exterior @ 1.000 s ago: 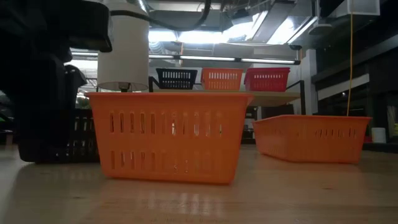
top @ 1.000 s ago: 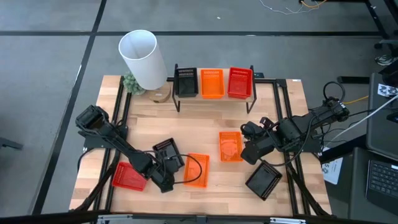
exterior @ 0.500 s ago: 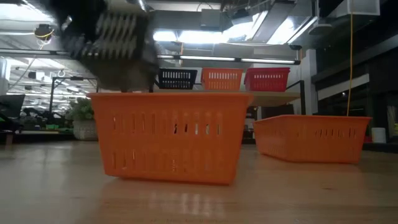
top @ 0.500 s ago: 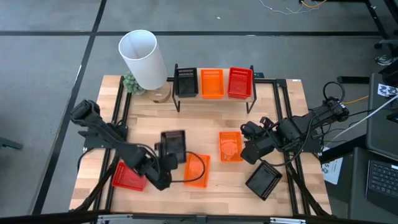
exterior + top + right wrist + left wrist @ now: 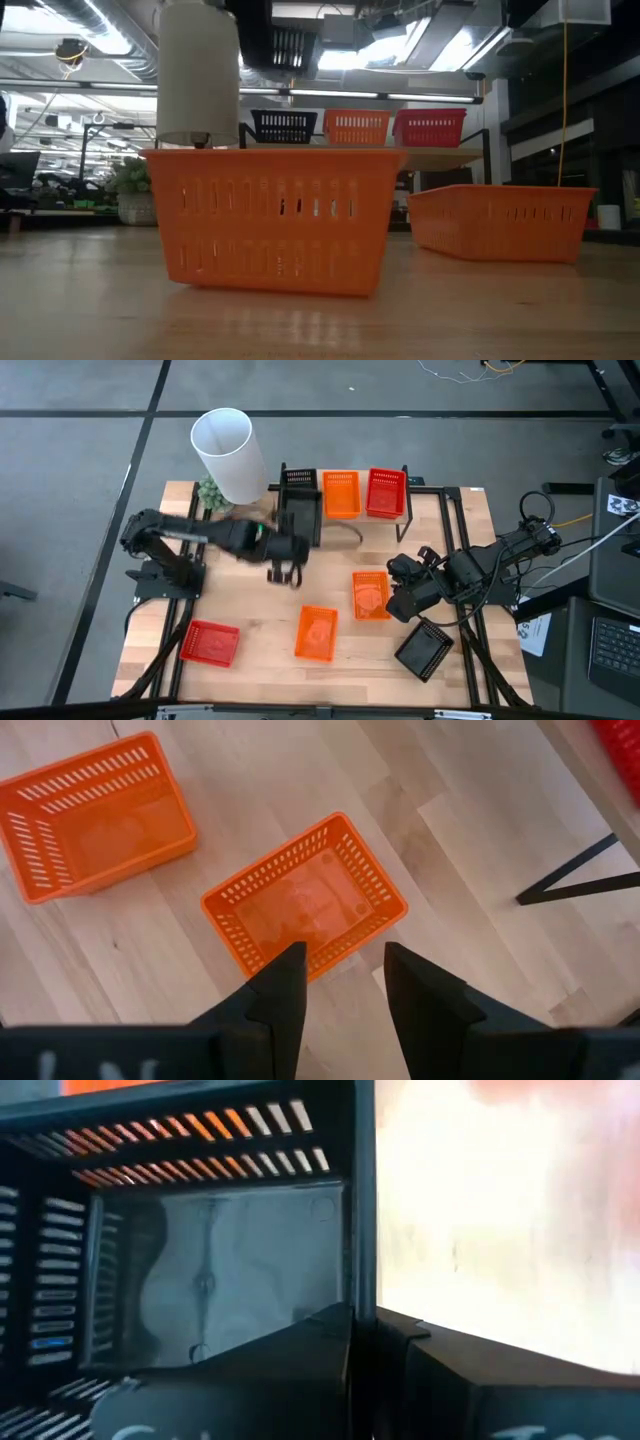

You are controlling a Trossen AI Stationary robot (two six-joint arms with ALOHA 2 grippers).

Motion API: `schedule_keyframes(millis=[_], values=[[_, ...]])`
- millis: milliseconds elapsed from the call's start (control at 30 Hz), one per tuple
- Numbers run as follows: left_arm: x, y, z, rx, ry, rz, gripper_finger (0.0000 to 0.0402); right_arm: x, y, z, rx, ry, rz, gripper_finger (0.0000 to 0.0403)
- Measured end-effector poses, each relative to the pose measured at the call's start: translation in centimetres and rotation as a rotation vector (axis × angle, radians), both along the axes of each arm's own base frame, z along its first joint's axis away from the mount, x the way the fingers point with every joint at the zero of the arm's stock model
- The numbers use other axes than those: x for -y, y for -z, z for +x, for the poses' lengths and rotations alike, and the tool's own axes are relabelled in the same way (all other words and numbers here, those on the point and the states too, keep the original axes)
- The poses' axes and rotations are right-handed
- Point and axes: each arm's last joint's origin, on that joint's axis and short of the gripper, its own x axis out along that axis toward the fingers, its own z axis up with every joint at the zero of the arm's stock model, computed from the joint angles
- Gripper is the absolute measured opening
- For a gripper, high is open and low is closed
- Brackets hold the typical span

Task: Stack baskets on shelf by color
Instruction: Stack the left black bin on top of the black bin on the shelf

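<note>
My left gripper (image 5: 288,552) is shut on a black basket (image 5: 300,520) and holds it in the air just in front of the shelf (image 5: 345,518); the low view shows this basket (image 5: 290,45) high up. On the shelf stand a black basket (image 5: 297,480), an orange basket (image 5: 341,493) and a red basket (image 5: 385,493). On the table rest a red basket (image 5: 208,643), two orange baskets (image 5: 317,632) (image 5: 371,595) and a black basket (image 5: 424,649). My right gripper (image 5: 340,975) is open, above the right long side of an orange basket (image 5: 305,910). My left gripper pinches one side wall (image 5: 362,1230) of the black basket at its rim, one finger (image 5: 290,1370) inside the basket and one finger (image 5: 480,1390) outside. The basket is lifted clear of the table and shows its inside (image 5: 200,1270) to the wrist camera.
A tall white cylinder (image 5: 228,455) and a small plant (image 5: 212,495) stand at the shelf's left end. Black frame rails run along the table's left and right sides. Bare wood lies between the shelf and the baskets on the table.
My left gripper has lifted the black basket off the table beside the near orange basket and carried it up and toward the far edge, to the shelf's left end. The other baskets have stayed in place.
</note>
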Motion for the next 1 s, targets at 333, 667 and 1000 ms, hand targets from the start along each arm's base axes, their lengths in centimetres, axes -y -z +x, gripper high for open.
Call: schedule_keyframes(millis=[333, 667, 1000], values=[[-9.9, -2.9, -2.7, 0.14, -0.025, -0.163, 0.0, 0.0, 0.0, 0.0, 0.009, 0.004, -0.017, 0.0134], [-14.3, -0.6, -3.1, 0.143, -0.096, -0.297, 0.0, 0.1, -0.1, 0.0, 0.022, 0.011, -0.043, 0.0134], [-14.0, -0.4, -2.4, 0.182, -0.073, -0.294, 0.0, 0.1, -0.1, 0.1, 0.022, 0.01, -0.043, 0.0134]])
